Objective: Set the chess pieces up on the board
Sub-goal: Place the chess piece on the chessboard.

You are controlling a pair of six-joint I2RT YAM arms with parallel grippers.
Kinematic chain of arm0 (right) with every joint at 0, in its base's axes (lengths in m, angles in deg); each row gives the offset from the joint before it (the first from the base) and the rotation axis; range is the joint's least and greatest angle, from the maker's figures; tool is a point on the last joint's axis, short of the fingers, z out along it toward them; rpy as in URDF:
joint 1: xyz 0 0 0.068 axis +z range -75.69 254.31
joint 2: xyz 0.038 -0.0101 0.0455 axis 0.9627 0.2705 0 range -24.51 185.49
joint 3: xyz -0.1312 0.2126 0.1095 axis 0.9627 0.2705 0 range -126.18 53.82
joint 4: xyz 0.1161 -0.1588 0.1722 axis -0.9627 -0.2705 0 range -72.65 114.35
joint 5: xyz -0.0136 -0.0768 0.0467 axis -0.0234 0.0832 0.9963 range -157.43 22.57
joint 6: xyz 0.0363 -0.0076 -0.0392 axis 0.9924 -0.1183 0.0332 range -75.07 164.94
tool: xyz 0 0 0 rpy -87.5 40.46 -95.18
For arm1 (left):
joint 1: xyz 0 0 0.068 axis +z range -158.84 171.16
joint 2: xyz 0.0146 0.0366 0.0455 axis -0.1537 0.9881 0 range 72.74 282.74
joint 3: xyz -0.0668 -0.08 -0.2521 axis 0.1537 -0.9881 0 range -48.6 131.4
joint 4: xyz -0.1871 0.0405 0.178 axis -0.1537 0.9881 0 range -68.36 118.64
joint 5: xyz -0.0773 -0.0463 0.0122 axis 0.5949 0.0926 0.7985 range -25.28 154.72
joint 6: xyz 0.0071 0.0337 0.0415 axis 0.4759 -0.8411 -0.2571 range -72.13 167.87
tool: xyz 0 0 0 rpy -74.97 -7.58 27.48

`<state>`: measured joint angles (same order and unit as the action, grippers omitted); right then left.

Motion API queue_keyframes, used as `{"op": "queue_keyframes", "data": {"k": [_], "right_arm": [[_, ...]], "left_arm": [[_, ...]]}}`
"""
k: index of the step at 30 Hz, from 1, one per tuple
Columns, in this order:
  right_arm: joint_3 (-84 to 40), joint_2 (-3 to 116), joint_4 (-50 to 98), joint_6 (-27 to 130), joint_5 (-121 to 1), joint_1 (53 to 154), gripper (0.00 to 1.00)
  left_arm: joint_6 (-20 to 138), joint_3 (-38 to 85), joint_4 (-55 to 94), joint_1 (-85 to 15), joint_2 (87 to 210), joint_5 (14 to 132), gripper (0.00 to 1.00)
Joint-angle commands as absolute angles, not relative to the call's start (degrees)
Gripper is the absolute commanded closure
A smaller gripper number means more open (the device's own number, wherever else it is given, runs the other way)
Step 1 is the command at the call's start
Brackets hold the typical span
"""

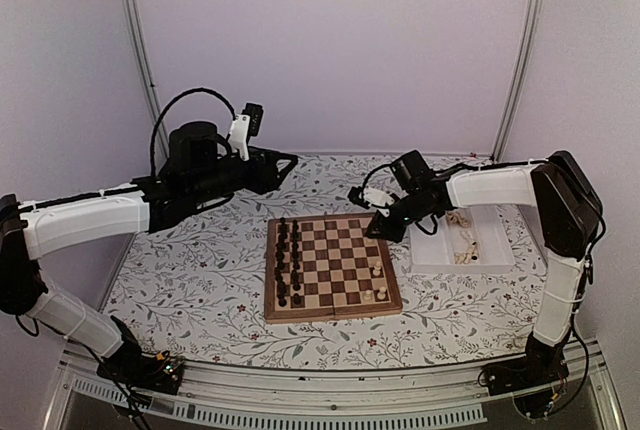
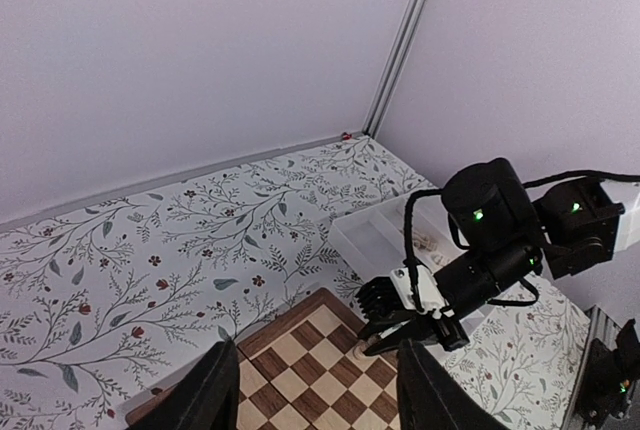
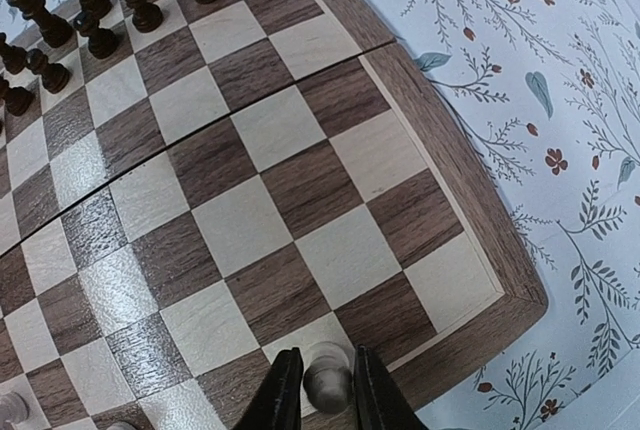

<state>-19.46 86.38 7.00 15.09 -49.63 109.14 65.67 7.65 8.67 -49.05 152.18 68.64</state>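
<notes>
Placing: right pincer (image 3: 324, 360) straddled cream piece (image 3: 328, 385) on board (image 3: 440, 150) edge square, grip unclear; left pincer (image 2: 315, 350) agape. Next: lift clear.

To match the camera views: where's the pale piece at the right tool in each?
Top external: hidden under the right tool, near the board's far right corner.
Left wrist: pale piece at right tool's fingertips, just right of bottom centre.
Right wrist: pale piece bottom centre, between fingers.
Shared landmark: that board corner.

Robot lab test cell. Plain pale wall panels (image 1: 330, 50) and aluminium corner posts (image 1: 140, 55) are enclosing the table. A left arm (image 1: 90, 220) and a right arm (image 1: 500, 188) are standing bolted to a metal rail (image 1: 330, 395) along the bottom edge. A floral cloth (image 1: 190, 280) is covering the tabletop.
</notes>
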Motion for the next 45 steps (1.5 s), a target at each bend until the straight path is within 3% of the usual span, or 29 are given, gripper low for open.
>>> {"op": "queue_keyframes", "data": {"k": [1,13,27,33,39,45], "right_arm": [[-21.23,87.2,5.89,14.96,-49.73,109.73,0.8],[-21.68,87.41,4.78,15.23,-48.99,109.72,0.89],[-21.59,86.84,3.69,15.65,-47.21,109.71,0.92],[-22.46,86.51,3.87,16.23,-48.77,109.66,0.72],[-25.68,82.17,1.43,15.88,-50.89,109.56,0.59],[-21.79,72.83,-1.38,14.88,-51.78,106.02,0.53]], "left_arm": [[65.16,7.39,7.75,-48.75,151.67,69.29,0.44],[64.97,7.56,7.83,-48.75,151.9,69.73,0.44],[64.83,7.56,7.87,-48.75,151.93,69.82,0.44],[64.66,7.65,7.84,-48.75,152.02,69.9,0.44],[63.37,7.48,7.98,-48.83,152.53,68.47,0.44],[59.89,7.82,8.39,-49.13,154.97,66.65,0.44]]}}
